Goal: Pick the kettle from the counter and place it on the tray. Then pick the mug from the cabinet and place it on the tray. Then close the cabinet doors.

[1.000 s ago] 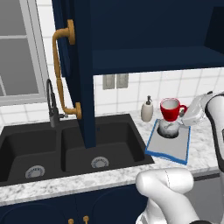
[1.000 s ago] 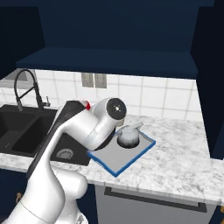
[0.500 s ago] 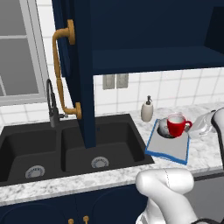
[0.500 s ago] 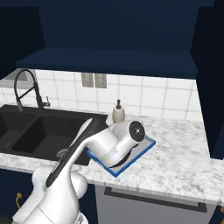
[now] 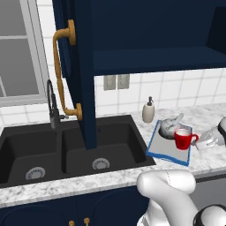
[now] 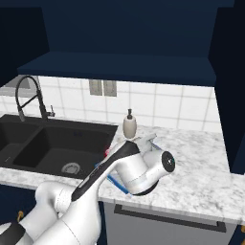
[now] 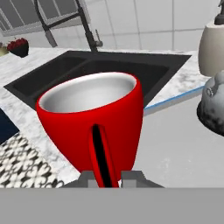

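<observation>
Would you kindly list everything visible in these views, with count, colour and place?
Glossy red mug: one, red, over the tray, handle between the gripper tips.
Squat silvery-grey kettle: one, grey, on the tray behind the mug.
Blue-rimmed tray: one, light grey, counter right of the sink.
Beige soap dispenser: one, by the wall.
Black double sink: one, in the marble counter.
Dark faucet: one, behind the sink.
Navy cabinet door: one seen, open, brass handle.
Gripper: one, dark tips, at the mug handle.

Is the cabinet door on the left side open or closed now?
Open. The cabinet door swings out over the sink, its edge toward the camera, and the cabinet shelf is exposed.
</observation>
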You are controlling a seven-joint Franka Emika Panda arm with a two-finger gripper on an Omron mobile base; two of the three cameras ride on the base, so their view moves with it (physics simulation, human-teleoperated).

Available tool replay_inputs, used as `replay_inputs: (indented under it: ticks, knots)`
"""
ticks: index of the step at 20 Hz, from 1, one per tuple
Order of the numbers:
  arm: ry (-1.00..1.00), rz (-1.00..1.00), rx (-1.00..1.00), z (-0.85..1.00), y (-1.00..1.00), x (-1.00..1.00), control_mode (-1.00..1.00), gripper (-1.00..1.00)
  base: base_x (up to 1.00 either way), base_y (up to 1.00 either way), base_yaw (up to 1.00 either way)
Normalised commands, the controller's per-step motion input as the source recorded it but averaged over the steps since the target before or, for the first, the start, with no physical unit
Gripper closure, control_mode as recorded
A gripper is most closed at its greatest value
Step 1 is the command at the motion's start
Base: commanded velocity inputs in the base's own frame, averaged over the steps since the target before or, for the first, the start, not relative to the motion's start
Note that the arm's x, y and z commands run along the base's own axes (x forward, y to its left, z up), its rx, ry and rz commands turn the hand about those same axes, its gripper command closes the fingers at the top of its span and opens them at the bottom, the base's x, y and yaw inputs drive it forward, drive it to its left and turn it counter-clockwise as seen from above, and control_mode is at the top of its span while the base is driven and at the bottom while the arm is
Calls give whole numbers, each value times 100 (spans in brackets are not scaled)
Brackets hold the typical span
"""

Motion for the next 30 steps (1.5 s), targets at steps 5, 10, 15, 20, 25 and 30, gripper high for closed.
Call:
replay_inputs:
  ticks: [5,10,15,20,25,30]
  knots:
    - [5,0,4,-68,-20,0,-100,100,0,0,0]
    - [1,0,4,-57,-7,11,-100,100,0,0,0]
    - [0,0,10,-8,-19,34,-100,100,0,0,0]
    - [0,0,7,-12,-19,29,-100,100,0,0,0]
    - [-4,0,2,-32,-6,14,-100,100,0,0,0]
    - [-12,0,1,-10,-6,14,-100,100,0,0,0]
